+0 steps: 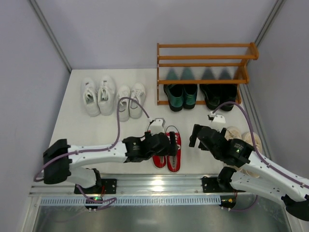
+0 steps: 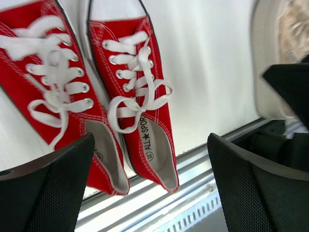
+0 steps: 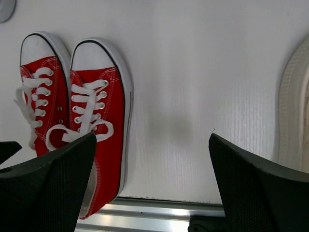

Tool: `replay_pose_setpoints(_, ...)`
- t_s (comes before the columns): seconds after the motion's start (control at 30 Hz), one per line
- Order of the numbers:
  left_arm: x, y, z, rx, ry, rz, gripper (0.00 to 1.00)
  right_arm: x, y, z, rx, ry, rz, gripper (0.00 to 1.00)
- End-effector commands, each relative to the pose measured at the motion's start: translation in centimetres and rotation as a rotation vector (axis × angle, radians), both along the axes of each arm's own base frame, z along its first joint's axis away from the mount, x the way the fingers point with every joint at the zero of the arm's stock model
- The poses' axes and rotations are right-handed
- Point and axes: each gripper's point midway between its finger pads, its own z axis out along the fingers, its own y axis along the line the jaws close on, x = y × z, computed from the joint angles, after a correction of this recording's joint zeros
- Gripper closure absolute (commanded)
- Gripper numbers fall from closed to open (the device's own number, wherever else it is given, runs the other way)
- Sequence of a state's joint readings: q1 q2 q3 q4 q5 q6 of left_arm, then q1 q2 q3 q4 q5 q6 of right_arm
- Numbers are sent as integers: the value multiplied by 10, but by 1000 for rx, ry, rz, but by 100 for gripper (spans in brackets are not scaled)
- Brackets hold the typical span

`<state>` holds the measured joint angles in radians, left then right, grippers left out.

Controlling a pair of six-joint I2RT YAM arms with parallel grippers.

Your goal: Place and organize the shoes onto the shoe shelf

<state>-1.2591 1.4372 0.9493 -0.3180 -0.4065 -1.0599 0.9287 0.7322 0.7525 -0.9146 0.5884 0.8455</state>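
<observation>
The red sneakers [image 1: 170, 153] lie side by side at the table's near edge, toes pointing away. My left gripper [image 1: 170, 144] hovers over them, open and empty; its wrist view shows both red sneakers [image 2: 137, 92] between and beyond the jaws [image 2: 152, 186]. My right gripper [image 1: 195, 136] is open and empty just right of the red pair [image 3: 99, 121], over bare table [image 3: 152, 181]. The shoe shelf [image 1: 205, 57] stands at the back right. Dark green loafers [image 1: 180, 94] and black loafers [image 1: 219, 95] sit on its lowest tier. Two white sneaker pairs [image 1: 99, 95] [image 1: 131, 100] stand at the back left.
The cream shoes [image 1: 244, 139] lie at the right, partly hidden under my right arm; one edge shows in each wrist view [image 2: 275, 58] [image 3: 294, 111]. A metal rail [image 1: 154, 184] runs along the near edge. Grey walls close in on both sides.
</observation>
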Motion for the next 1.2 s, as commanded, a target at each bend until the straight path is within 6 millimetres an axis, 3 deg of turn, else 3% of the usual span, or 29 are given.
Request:
replay_pose_setpoints(0.0,9,32,37,-49,-78,91,4,11,32,11,64,-43,102,2)
replay_pose_setpoints(0.03,10,43,57,-88,-109,112,3,11,40,8,72,-38,131,2)
replay_pose_setpoints(0.07,8,54,58,-84,-116,120,2,12,56,10,120,-33,171,2)
replay_pose_setpoints(0.1,7,68,57,-58,-119,131,1,12,66,-1,103,-4,193,2)
replay_pose_setpoints(0.13,7,82,75,-99,-150,154,1,11,75,-3,115,3,209,2)
replay_pose_setpoints(0.2,3,107,72,-69,-155,178,0,7,105,-10,117,13,272,2)
replay_pose_setpoints(0.27,3,130,84,-94,-185,214,0,7,122,-13,105,7,268,2)
replay_pose_setpoints(0.3,2,139,80,-84,-186,226,0,8,130,-8,108,2,261,2)
replay_pose_setpoints(0.33,0,150,77,-64,-185,241,0,3,140,-20,78,26,275,2)
replay_pose_setpoints(0.53,-9,189,74,-78,-174,295,0,-9,171,-34,133,74,261,2)
replay_pose_setpoints(0.73,-14,219,65,-77,-180,331,0,-20,183,-37,164,103,226,0)
replay_pose_setpoints(0.87,-16,232,67,-91,-178,356,0,-27,187,-55,171,163,179,7)
replay_pose_setpoints(1.03,-19,246,67,-100,-180,371,0,-29,175,-75,95,201,108,8)
replay_pose_setpoints(1.17,-21,252,67,-110,-177,377,0,-24,169,-75,72,175,78,8)
